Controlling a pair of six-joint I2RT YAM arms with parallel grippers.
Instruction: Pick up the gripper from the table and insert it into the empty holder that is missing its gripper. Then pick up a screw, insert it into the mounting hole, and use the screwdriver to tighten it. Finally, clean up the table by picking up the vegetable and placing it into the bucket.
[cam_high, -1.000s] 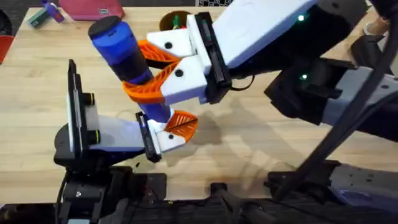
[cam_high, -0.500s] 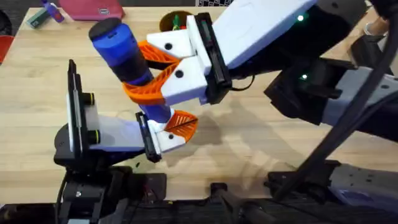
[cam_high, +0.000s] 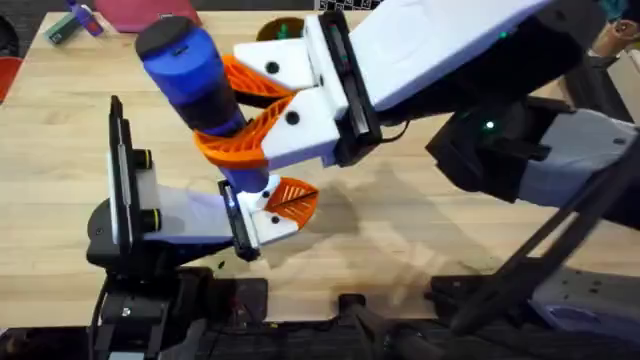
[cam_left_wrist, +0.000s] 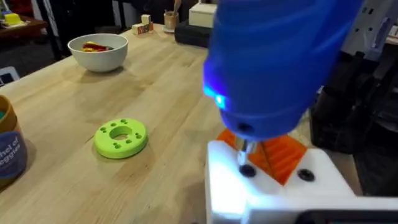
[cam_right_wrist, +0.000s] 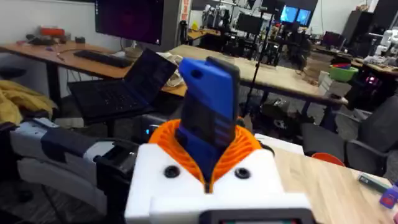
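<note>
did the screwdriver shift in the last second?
Yes. The screwdriver top tipped slightly toward the table's far edge; its tip stays at the holder.

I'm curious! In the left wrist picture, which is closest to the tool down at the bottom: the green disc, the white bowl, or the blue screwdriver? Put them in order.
1. The blue screwdriver: right above the tool, tip on its white mount.
2. The green disc: mid-table, off to the side.
3. The white bowl: far back on the table.

The right gripper (cam_high: 240, 110), white with orange ribbed pads, clamps the blue pen-shaped screwdriver (cam_high: 195, 85), whose lower end meets the small orange wedge (cam_high: 293, 197) seated in the white angular holder (cam_high: 262, 222) over the light wooden table (cam_high: 400, 220).
</note>
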